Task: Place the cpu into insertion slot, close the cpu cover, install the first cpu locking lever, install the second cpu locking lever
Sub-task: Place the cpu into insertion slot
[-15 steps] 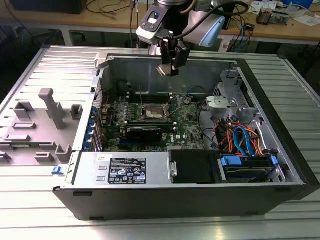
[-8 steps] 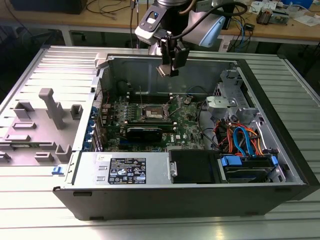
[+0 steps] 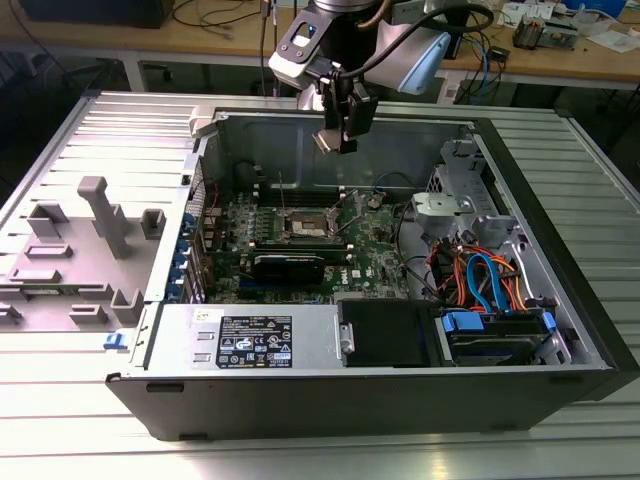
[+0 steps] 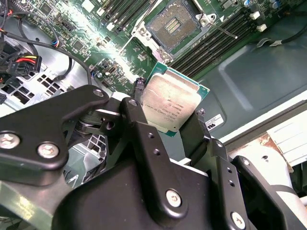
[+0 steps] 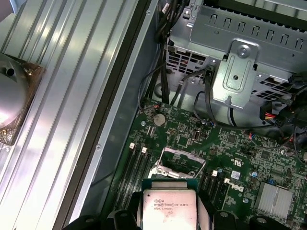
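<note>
In the exterior view, the gripper (image 3: 337, 138) is hanging high over the open computer case (image 3: 560, 300), well above the socket (image 3: 303, 222) on the green board.

In the second wrist view, the jaws are pinching the chip (image 4: 172, 103) by two opposite edges. With so thin a hold it could be slipping or tilting, then landing skewed and bending the socket's contacts.

In the first wrist view, the cover (image 5: 177, 160) seems to be standing open. A low approach could be catching the chip on it.
</note>
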Robot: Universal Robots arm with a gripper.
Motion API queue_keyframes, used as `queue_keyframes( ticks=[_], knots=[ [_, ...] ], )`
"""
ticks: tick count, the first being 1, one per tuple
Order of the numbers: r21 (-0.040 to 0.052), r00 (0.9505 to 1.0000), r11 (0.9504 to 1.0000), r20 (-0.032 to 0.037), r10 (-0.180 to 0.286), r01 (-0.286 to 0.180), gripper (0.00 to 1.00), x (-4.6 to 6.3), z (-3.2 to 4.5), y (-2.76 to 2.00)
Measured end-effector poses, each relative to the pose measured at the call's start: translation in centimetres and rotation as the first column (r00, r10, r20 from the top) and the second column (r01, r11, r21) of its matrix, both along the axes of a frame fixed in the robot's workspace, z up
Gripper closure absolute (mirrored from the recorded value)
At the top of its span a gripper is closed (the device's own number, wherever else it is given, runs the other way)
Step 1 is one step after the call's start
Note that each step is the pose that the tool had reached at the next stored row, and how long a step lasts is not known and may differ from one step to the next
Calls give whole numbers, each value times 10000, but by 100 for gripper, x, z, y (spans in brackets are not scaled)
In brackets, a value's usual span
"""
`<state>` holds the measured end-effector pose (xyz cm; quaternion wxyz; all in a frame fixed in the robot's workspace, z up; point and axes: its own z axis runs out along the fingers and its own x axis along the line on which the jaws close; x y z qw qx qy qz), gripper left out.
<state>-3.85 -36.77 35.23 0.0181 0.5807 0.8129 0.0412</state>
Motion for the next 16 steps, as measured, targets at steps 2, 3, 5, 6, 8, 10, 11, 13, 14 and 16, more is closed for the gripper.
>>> queue_keyframes(
  ticks=[2, 3, 5, 6, 8, 10, 11, 13, 14, 16],
  knots=[
    [0, 10000, 10000, 0, -1, 1, 45, 0, 0, 0],
    [0, 10000, 10000, 0, -1, 1, 45, 0, 0, 0],
    [0, 10000, 10000, 0, -2, 2, 45, 0, 0, 0],
    [0, 10000, 10000, 0, -2, 2, 45, 0, 0, 0],
    [0, 10000, 10000, 1, -75, 75, 45, 0, -2, 0],
    [0, 9994, 9994, 1, -334, 334, 45, 0, -7, 0],
    [-1, 9987, 9987, -1, -510, 510, 45, 0, -13, 0],
    [-1, 9981, 9981, -3, -610, 610, 45, -4, -20, 0],
    [-1, 9979, 9979, -3, -646, 646, 45, -10, -26, -2],
    [-2, 9977, 9977, -3, -682, 682, 45, -24, -31, -2]
  ],
)
